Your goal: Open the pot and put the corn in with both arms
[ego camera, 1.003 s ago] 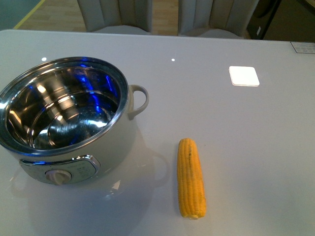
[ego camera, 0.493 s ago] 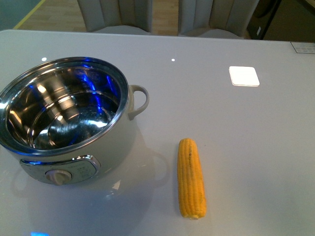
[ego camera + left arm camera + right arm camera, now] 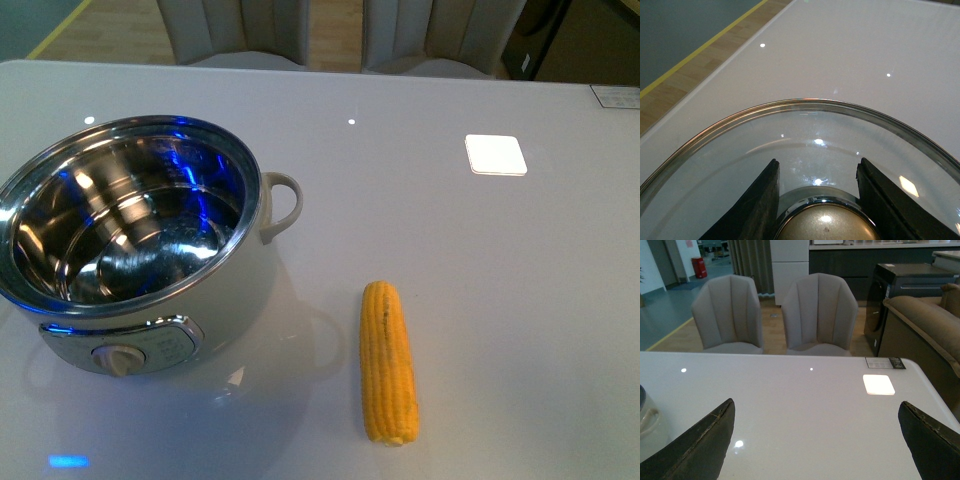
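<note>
Front view, grey table, corn; chairs beyond

The white pot is showing blue glints inside; the corn is wearing yellow-orange rows; the knob is seemingly gleaming brassy.

We see the pot standing on the surface at the near left, its dial facing us and one handle pointing right. The corn lies on the surface to the pot's right, apart from it, lengthwise away from us. Two chairs stand side by side behind the far edge. In the left wrist view, the lid is over the surface, its knob clamped in the left pincer. The right pincer hangs over the surface, fingers wide apart, facing the chairs, with a sofa to their right.
</note>
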Motion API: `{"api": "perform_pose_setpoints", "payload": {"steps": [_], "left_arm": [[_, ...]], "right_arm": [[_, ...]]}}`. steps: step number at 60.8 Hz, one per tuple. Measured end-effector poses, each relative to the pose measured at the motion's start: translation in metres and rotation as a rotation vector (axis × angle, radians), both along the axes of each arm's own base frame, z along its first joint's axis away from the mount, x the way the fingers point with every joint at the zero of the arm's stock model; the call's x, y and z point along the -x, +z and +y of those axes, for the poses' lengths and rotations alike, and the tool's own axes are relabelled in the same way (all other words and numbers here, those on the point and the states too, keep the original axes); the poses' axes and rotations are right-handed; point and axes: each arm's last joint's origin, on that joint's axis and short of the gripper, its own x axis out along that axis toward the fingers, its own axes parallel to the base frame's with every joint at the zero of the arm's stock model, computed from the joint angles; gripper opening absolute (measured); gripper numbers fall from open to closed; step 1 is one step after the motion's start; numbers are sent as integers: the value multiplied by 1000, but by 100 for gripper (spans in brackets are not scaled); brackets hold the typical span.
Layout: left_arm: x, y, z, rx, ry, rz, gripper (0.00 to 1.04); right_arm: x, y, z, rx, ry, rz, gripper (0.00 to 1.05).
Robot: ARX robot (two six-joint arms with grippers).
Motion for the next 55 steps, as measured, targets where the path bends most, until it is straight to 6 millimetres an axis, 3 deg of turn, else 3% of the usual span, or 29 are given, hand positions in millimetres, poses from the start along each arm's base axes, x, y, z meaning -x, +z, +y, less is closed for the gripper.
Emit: {"api": "perform_pose_setpoints", "payload": {"steps": [26,45,47,55], "left_arm": [[3,-16,-2,-1,5,3,43],[0,-14,-4,-13,13,-4,96],[-1,-13,-4,-15,14,-6,100],[-1,2,-4,-26,16,-26,98]], "right_arm": [[0,0,0,0,0,0,96],[0,0,0,0,0,0,96],[0,0,0,0,0,0,96],[0,0,0,0,0,0,96]]}}
